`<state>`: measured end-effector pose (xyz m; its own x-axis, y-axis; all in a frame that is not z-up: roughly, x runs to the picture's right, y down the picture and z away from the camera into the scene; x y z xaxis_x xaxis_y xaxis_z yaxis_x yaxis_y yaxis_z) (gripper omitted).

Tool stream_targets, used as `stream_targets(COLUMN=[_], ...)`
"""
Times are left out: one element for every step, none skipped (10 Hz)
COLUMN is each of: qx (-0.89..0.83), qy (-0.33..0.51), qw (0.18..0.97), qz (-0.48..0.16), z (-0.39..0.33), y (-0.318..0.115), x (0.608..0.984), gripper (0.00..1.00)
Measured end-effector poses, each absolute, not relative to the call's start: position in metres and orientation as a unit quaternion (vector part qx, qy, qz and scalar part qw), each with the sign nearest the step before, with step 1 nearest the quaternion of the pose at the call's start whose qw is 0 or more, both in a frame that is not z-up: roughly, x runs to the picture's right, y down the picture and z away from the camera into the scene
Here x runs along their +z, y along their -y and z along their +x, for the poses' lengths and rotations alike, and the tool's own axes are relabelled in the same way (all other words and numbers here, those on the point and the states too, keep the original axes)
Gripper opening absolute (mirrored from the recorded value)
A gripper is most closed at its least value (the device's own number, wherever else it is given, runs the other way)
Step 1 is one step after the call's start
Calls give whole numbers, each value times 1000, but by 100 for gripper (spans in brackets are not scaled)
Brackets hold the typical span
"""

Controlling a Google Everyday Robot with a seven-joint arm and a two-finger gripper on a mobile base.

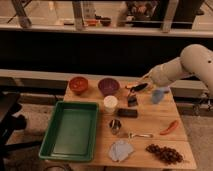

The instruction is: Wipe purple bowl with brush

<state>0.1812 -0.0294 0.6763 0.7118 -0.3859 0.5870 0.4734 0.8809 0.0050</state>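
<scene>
Our gripper (pixel 141 86) appears clamped on the brush (pixel 135 93), whose slim handle slants down to the blocky head hanging just right of the purple bowl (pixel 108 85), though we cannot make out the fingers themselves. If the hold is loose, the head may twist aside on the rim, or we may nudge the white cup (pixel 110 103) below the bowl
</scene>
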Motion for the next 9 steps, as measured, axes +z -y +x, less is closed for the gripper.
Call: stream_targets(qx=[-234,-237,-237,-240,-243,-243,-244,-249,-249], qy=[300,302,301,301,302,303,304,310,313], qw=[922,921,921,921,920,920,920,917,916], qz=[-73,-70,-67,-61,-56,-53,-48,-39,-33], z=[175,165,167,163,158,157,158,151,148], y=[32,36,43,54,61,67,70,75,77], x=[679,677,670,661,655,651,647,645,647], gripper=[0,0,0,0,0,0,0,0,0])
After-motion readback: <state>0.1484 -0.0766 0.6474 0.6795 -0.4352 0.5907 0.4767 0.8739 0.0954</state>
